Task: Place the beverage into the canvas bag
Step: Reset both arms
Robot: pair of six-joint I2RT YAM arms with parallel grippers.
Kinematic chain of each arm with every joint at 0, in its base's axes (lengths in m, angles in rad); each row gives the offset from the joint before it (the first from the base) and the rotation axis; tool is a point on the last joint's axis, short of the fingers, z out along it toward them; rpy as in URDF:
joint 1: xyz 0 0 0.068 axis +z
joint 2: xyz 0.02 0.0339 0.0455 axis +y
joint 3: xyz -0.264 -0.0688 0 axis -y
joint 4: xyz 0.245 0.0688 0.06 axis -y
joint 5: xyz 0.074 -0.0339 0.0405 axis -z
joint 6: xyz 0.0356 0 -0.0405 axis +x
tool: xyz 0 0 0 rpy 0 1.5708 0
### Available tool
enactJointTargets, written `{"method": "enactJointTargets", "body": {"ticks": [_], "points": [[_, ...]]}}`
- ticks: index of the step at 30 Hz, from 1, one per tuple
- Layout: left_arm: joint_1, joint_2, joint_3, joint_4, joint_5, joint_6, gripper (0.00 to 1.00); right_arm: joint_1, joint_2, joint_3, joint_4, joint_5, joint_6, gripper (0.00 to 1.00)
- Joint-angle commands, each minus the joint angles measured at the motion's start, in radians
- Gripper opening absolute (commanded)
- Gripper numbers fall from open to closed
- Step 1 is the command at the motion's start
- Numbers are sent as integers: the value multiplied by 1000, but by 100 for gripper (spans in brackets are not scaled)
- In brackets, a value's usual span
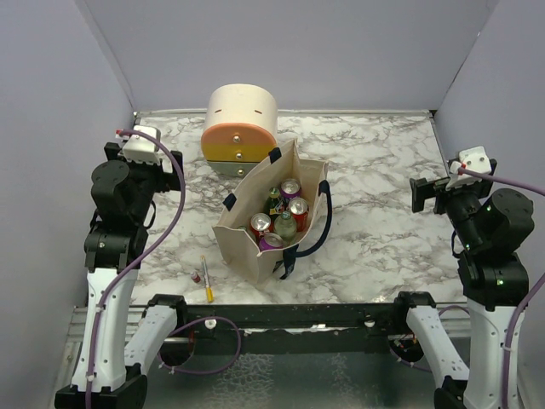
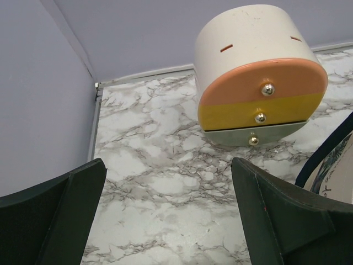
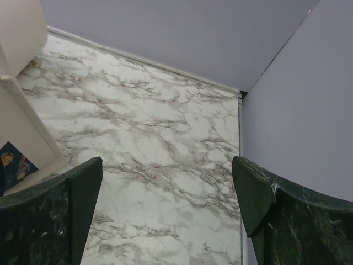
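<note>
Bag (image 1: 241, 245) stands open at table centre, with drinks (image 1: 298, 207) upright inside it. Drawer box (image 1: 239, 123) sits just beyond it on the far side. Left gripper (image 2: 168, 165) is wide open and empty. Right gripper (image 3: 167, 163) is wide open and empty. Both are well apart from bag.

I can read no text here. From my left wrist view, the canvas bag (image 2: 341, 186) shows a few dark letters, cut off at the picture's edge. The cans (image 1: 298, 209) inside it carry labels too small to read.
</note>
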Motion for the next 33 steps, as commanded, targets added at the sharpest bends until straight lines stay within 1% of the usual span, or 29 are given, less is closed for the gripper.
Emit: {"method": "enactJointTargets", "body": {"ticks": [1, 10, 33], "points": [[0, -22, 5, -15, 30, 21, 99, -10, -11, -29, 0, -42, -15, 100], [-2, -33, 11, -43, 64, 40, 99, -17, -6, -49, 13, -62, -20, 100], [-2, -26, 9, -49, 78, 51, 99, -20, -8, -63, 8, -96, -25, 100]]}}
